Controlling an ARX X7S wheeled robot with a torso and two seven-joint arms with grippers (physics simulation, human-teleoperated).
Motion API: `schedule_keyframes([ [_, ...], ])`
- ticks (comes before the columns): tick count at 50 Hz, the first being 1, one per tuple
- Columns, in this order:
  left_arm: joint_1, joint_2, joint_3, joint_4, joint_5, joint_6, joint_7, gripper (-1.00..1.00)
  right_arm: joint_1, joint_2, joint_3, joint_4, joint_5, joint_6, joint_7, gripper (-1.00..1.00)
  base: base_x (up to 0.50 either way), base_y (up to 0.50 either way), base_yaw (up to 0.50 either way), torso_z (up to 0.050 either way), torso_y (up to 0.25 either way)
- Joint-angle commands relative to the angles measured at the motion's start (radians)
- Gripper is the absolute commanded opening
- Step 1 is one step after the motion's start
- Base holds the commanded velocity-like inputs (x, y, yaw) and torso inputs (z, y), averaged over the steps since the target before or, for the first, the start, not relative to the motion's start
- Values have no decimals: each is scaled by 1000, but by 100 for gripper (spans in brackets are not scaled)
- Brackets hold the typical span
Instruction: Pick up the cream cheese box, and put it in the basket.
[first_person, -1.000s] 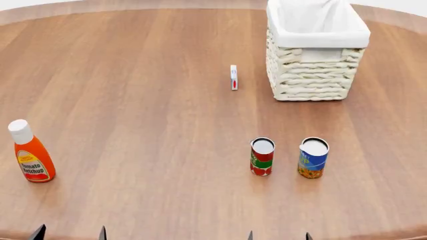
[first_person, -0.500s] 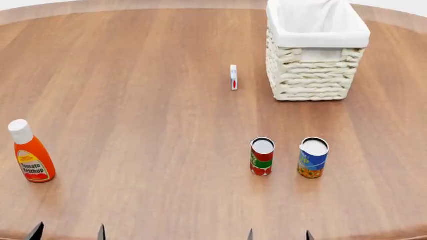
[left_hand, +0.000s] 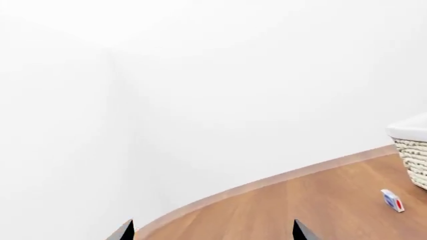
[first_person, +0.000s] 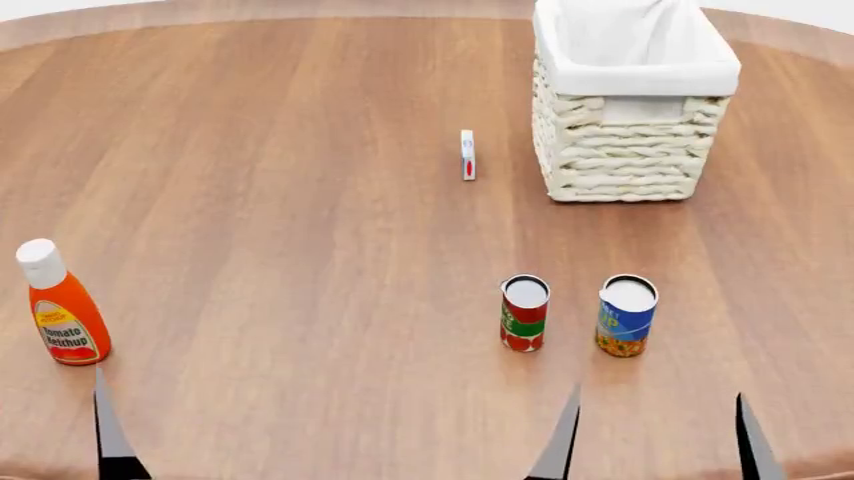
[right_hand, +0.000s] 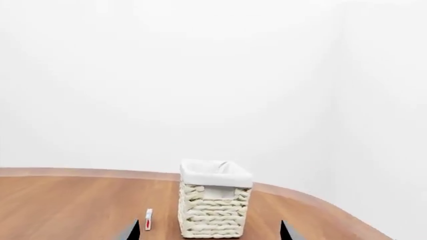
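Standing on edge on the counter (first_person: 267, 200) just left of the basket (first_person: 627, 150), long axis pointing away, the cream cheese box (first_person: 467, 155) lies far ahead of both empty, spread pincers, nearer the right pincer (first_person: 654, 440) than the left pincer (left_hand: 210, 231).

A: What stands on the wooden table (right_hand: 80, 200)?

B: A cream wicker basket (right_hand: 212, 215), with a white cloth liner (right_hand: 217, 174) folded over its rim. A handle slot is cut into the near wall.

A: And the cream cheese box (right_hand: 148, 219)?

B: It stands on edge just beside the basket, apart from it, red spot at its lower end.

A: Is the right gripper (right_hand: 209, 232) visible?

B: Only two dark fingertips (right_hand: 133, 231) at the picture's lower edge, spread wide, nothing between them. Behind everything is a plain white wall (right_hand: 200, 75).
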Motion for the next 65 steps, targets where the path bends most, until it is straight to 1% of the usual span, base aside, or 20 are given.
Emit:
schedule_keyframes([
  [1,4,-4,29,83,74,-55,-30,100,-28,18,-14,-92,-38,18,30,100,12,0,0,0,0],
  [6,-7,-4,42,82,82,-71,-32,100,-30,22,-18,-79,-32,12,31,100,70,-17,0,0,0],
  [8,-6,-5,54,75,113,-82,-43,100,-32,23,-22,-74,-35,10,34,100,139,-98,0,0,0],
  [10,-6,-2,41,76,65,-82,-33,100,-38,27,-32,-71,-39,3,32,100,201,-102,0,0,0],
  [11,-10,-3,48,66,97,-86,-50,100,-39,28,-34,-69,-40,0,33,100,246,-102,0,0,0],
  [12,-9,-6,51,62,96,-78,-55,100,-40,30,-36,-68,-35,0,30,100,254,-105,0,0,0],
  [13,-6,-6,45,69,59,-80,-38,100,-41,31,-39,-64,-39,-3,32,100,297,-148,0,0,0],
  [15,-7,-10,58,59,84,-77,-52,100,-43,33,-46,-62,-44,-5,32,100,312,-148,0,0,0],
  [19,-10,-13,63,62,82,-82,-53,100,-42,36,-56,-58,-50,-6,35,100,318,-146,0,0,0],
  [30,-9,-23,70,27,61,-70,-79,100,-45,42,-67,-44,-52,-22,45,100,319,-146,0,0,0],
  [65,-8,-52,91,-2,26,-56,-120,100,-59,63,-92,0,-51,-72,75,100,320,-148,0,0,0],
])
